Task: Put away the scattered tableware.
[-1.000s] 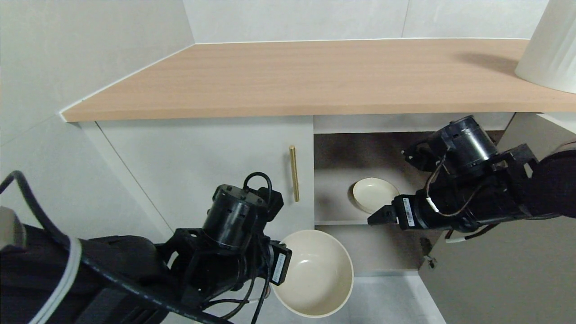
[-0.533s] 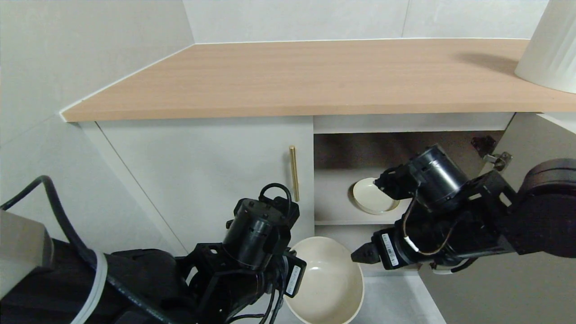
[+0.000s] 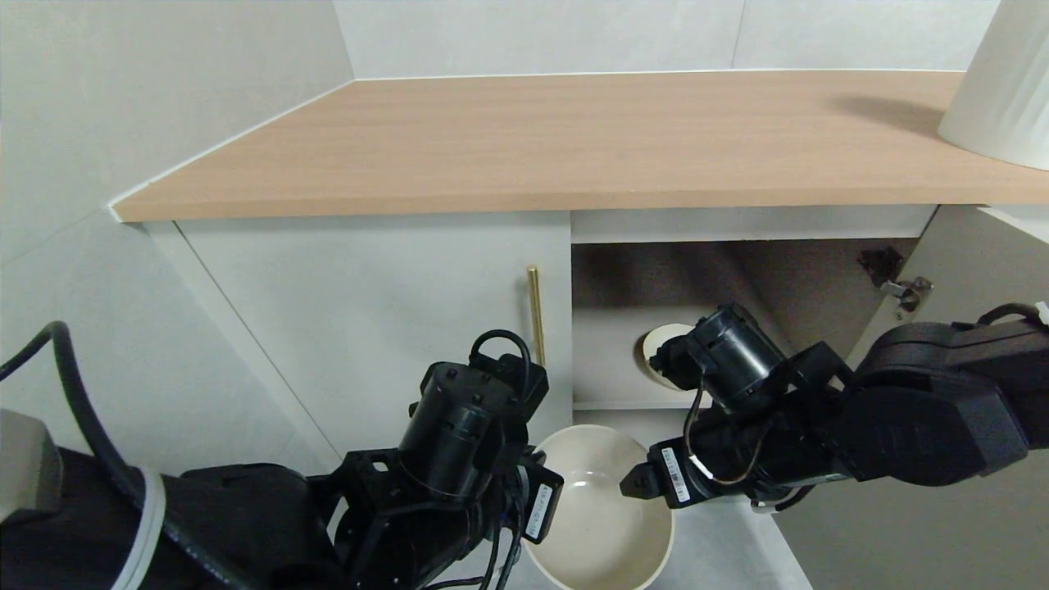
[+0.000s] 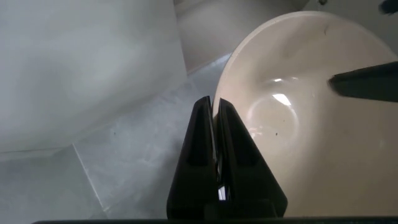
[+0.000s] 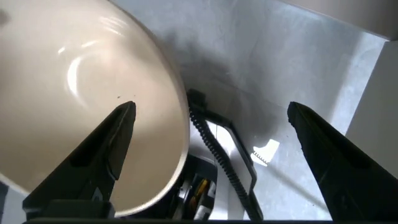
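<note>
Where the head view looks down at the cabinet (image 3: 369, 295), the left gripper (image 3: 537, 510) is clamped on the near-left rim of a large cream bowl (image 3: 602, 528), which hangs in the air with its mouth up, low in front of the open right-hand compartment and above the floor (image 3: 721, 549). The right gripper (image 3: 638, 485) hangs at the bowl's far-right rim with its dark tip over the inside; whether it touches the bowl cannot be told. Behind that wrist, a small dish (image 3: 657, 348) lies on the shelf (image 3: 602, 365) near its front edge, partly hidden. A brass handle (image 3: 533, 315) stands upright on the closed left door, the open door (image 3: 959, 524) hangs to the right, and a white cylinder (image 3: 1000, 82) sits at the far right corner of the wooden countertop (image 3: 557, 139). From the left wrist, the two black fingers (image 4: 199, 146) are pressed together with the bowl (image 4: 311, 118) rim pinched between them, and the other arm's tip (image 4: 367, 84) reaches over the bowl's far side above the pale floor (image 4: 124, 162). From the right wrist, the right gripper (image 5: 211, 112) is spread wide: one finger (image 5: 99, 162) lies over the inside of the bowl (image 5: 74, 87), the other over the floor (image 5: 292, 56), with the rim and a black cable (image 5: 217, 146) between them.
</note>
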